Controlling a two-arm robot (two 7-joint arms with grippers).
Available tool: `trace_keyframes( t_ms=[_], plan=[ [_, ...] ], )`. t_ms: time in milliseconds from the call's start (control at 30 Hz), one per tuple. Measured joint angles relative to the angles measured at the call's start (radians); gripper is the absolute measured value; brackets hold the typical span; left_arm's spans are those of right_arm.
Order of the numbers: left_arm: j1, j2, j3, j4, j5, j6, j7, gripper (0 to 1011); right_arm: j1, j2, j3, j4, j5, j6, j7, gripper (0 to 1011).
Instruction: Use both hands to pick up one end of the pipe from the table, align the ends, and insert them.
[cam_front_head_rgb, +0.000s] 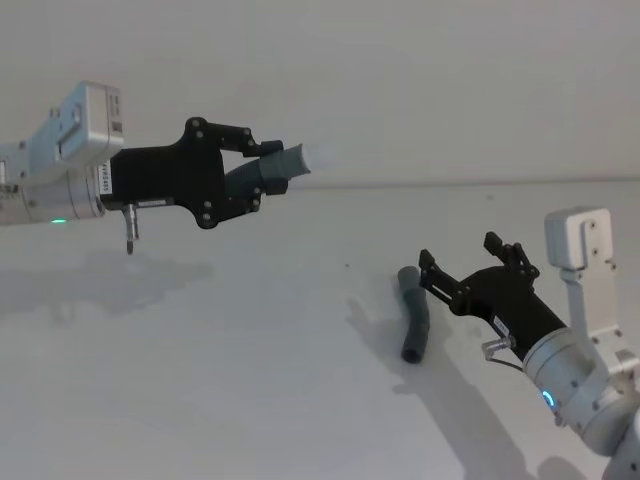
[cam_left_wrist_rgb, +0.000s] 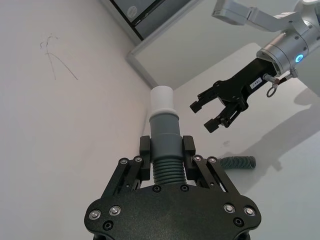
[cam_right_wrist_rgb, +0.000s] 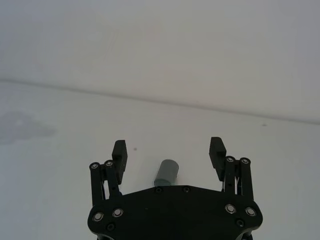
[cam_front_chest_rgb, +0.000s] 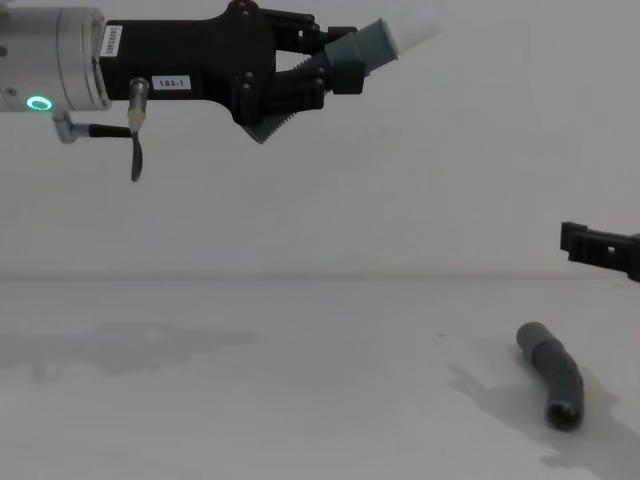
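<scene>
My left gripper (cam_front_head_rgb: 258, 168) is raised high above the table (cam_front_head_rgb: 250, 340) on the left, shut on a grey pipe piece (cam_front_head_rgb: 275, 165) whose white tip (cam_front_head_rgb: 322, 155) points right. In the left wrist view the ribbed piece (cam_left_wrist_rgb: 165, 145) sits between the fingers, white tip (cam_left_wrist_rgb: 161, 98) outward. The second grey pipe piece (cam_front_head_rgb: 414, 313) lies flat on the table at right, its open socket (cam_front_chest_rgb: 564, 413) facing me. My right gripper (cam_front_head_rgb: 462, 268) hovers open just right of and above it; the piece's end (cam_right_wrist_rgb: 166, 172) shows between its fingers (cam_right_wrist_rgb: 119, 154).
The white table meets a plain white wall (cam_front_head_rgb: 400, 80) at the back. A faint grey shadow (cam_front_chest_rgb: 130, 345) marks the table's left side. A dark panel (cam_left_wrist_rgb: 145, 15) shows in the left wrist view.
</scene>
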Motion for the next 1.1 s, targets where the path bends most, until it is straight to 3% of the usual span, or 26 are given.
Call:
trace_keyframes(
  t_ms=[267,633,867,1100],
  plan=[
    [0.000,0.000,0.000,0.000,0.001,0.000,0.001,339,0.041,0.013,-0.004,-0.034,0.007,0.180,-0.006,1000],
    [0.000,0.000,0.000,0.000,0.001,0.000,0.002,336,0.136,0.030,-0.036,-0.046,0.008,0.448,-0.002,1000],
    [0.000,0.000,0.000,0.000,0.001,0.000,0.002,336,0.186,0.034,-0.058,-0.021,0.004,0.543,0.010,1000],
    [0.000,0.000,0.000,0.000,0.001,0.000,0.002,339,0.220,0.028,-0.072,0.013,-0.004,0.583,0.017,1000]
  ],
)
